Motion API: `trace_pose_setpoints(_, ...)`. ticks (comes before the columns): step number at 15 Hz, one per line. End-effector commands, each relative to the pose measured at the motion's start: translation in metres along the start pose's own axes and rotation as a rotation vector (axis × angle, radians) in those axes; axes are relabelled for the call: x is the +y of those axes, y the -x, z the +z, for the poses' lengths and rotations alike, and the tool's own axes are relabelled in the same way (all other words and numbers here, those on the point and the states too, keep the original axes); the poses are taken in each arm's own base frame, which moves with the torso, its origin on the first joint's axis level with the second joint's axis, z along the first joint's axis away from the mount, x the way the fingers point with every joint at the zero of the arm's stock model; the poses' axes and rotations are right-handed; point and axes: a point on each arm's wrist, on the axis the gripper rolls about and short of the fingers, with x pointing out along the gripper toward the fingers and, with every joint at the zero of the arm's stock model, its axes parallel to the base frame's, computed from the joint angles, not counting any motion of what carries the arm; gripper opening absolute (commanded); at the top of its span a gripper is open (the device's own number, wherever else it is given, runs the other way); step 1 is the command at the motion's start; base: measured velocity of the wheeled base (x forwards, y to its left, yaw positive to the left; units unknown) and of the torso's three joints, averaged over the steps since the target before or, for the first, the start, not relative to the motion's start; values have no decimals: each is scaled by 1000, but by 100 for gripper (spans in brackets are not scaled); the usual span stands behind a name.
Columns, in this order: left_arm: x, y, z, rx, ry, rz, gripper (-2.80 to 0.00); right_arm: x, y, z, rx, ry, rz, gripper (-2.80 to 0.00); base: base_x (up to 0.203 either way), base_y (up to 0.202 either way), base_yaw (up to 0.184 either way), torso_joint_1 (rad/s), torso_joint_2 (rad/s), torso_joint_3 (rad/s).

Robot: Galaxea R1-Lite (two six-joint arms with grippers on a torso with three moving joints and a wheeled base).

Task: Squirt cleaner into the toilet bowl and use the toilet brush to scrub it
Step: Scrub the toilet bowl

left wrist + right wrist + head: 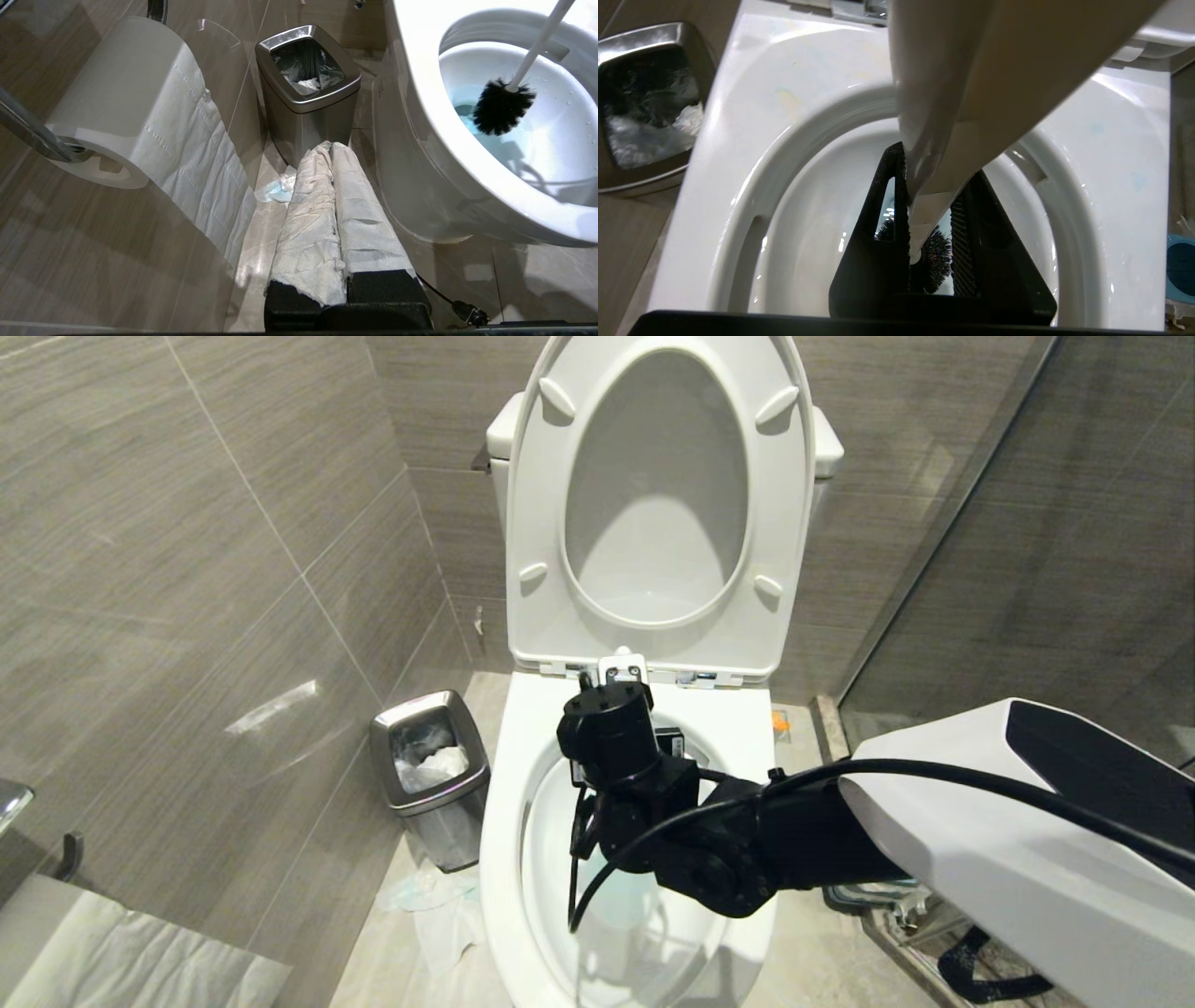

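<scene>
**Brush head in the basin, right arm holding the handle**

Right gripper (pixel 931 219): black fingers clamped on the long slim white handle of the toilet brush (pixel 502 105). In the right wrist view the handle runs between the two fingers and on down into the basin. In the head view the right arm reaches in from the right, over the front of the large glossy white ceramic toilet bowl (pixel 504 803), with the wrist turned downward above the basin.

Brush position: the round black bristle head sits inside the oval basin, low on the wall, at the edge of the translucent teal-blue cleaner (pixel 472 128) pooled there. The bristles touch or just overlap the blue liquid. The handle leans up and away out of the bowl.

Bowl: white seat and lid (pixel 653 504) raised upright against the tank.

Left gripper (pixel 334 205): both fingers wrapped in white paper and pressed together, nothing between them. It hangs low beside the outer wall of the bowl, pointing at the small steel waste bin (pixel 308 88), which stands on the floor just beside the toilet and has a dark liner with crumpled white paper in it.

Other: white toilet paper roll (pixel 126 107) on a chrome holder on the tiled wall, a length hanging down. Scraps of paper (pixel 278 189) lie on the floor between bin and bowl.
</scene>
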Motion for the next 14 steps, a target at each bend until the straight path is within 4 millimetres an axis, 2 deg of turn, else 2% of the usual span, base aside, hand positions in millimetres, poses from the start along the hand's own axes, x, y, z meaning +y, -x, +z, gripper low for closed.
trace_pose_setpoints(1, 0, 0, 0, 1, 0, 1, -280, -8, -16, -2, -2, -9, -34, -280, 0, 0, 0, 0, 0, 0)
trace_pose_setpoints(5, 0, 0, 0, 2, 0, 1, -280, -7, -40, -13, -1, -13, -61, -280, 0, 0, 0, 0, 0, 0)
trace_pose_setpoints(10, 0, 0, 0, 1, 0, 1, -280, 4, -71, -45, 13, -4, -73, -280, 0, 0, 0, 0, 0, 0)
trace_pose_setpoints(14, 0, 0, 0, 1, 0, 1, -280, 9, -81, -54, 10, -9, -70, -280, 0, 0, 0, 0, 0, 0)
